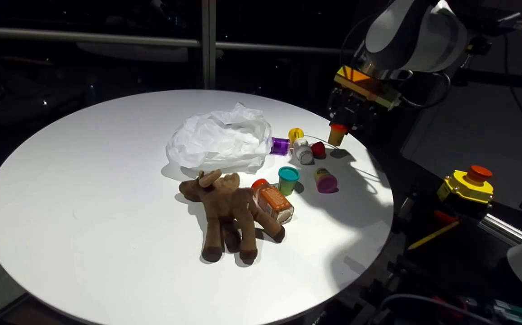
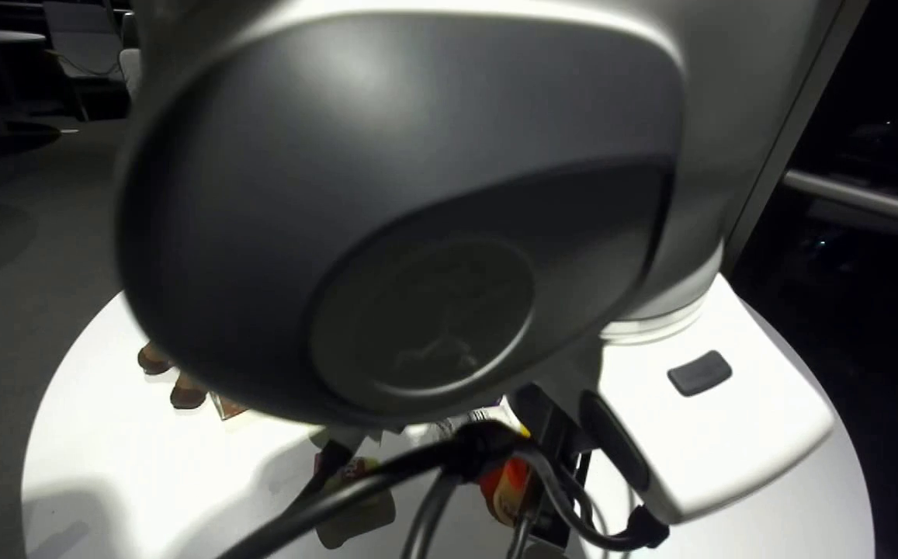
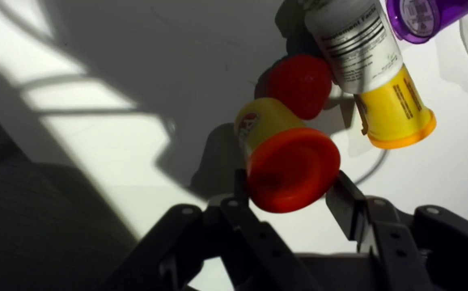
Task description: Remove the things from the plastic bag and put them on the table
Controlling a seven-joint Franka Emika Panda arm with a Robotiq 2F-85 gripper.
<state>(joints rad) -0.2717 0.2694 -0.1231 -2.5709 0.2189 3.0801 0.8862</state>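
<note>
It is dark all around our round white table [image 1: 98, 216]. Our claw [image 3: 292, 188] pinches the yellow tub [image 3: 272, 121] by its orange lid [image 3: 294, 167], near the table's edge by the arm [image 1: 416, 38], well apart from the bag [image 1: 220, 140]. We guess the tub is light, stiff and slippery, so we should hug the lid's sides

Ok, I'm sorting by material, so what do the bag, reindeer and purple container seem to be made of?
The bag looks like thin plastic film, whitish and crinkled into sharp folds.
The reindeer is probably plush fabric: its brown surface is matte and soft-looking.
The purple container seems hard, glossy plastic; its smooth wall looks somewhat see-through.
</note>
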